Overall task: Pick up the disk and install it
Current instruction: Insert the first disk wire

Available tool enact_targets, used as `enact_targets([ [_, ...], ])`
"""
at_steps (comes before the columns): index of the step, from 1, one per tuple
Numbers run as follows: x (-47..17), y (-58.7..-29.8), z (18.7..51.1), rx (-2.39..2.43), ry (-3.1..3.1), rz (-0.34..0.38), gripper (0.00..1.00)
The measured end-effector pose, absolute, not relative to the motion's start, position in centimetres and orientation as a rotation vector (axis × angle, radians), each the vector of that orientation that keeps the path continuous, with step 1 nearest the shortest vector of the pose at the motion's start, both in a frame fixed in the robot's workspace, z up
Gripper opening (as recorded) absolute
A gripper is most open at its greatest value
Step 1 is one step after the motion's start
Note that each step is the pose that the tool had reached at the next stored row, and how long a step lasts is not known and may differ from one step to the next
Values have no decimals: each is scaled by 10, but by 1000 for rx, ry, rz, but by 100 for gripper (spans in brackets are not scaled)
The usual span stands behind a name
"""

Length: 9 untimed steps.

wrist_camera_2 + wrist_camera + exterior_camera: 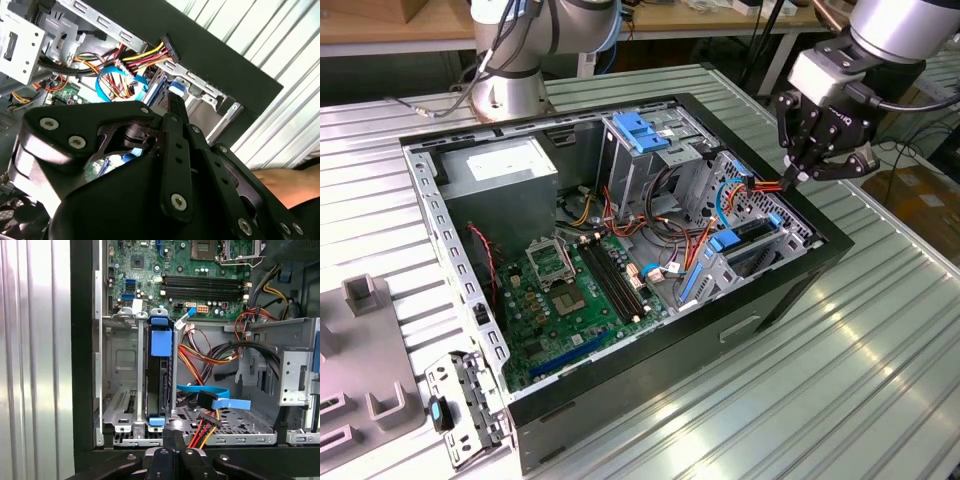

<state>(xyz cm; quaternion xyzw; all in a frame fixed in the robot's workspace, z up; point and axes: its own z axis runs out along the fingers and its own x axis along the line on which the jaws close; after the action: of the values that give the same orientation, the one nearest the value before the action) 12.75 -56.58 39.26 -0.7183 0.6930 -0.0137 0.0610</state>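
Blue-railed disk (160,347) sits edge-on in bay (120,365); gripper (792,180) hovers over case (650,370) rim, clenched, holding nothing.

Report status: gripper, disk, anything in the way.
Black gripper shut, empty, over the metal drive cage. Black disk with blue rails stands in its cage slot. Red-and-yellow power cable lies beside the gripper's tip, flat blue cable beyond.

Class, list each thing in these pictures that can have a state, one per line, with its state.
computer case: open, side panel off, lying on its side.
disk: standing on edge in a drive-cage slot, not held.
gripper: shut, holding nothing, at the case rim by the drive cage.
memory slots: empty.
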Motion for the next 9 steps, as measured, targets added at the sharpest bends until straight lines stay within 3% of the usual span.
enact_targets([
  [9, 130, -566, 392, -2342, 1903, -26, 11],
])
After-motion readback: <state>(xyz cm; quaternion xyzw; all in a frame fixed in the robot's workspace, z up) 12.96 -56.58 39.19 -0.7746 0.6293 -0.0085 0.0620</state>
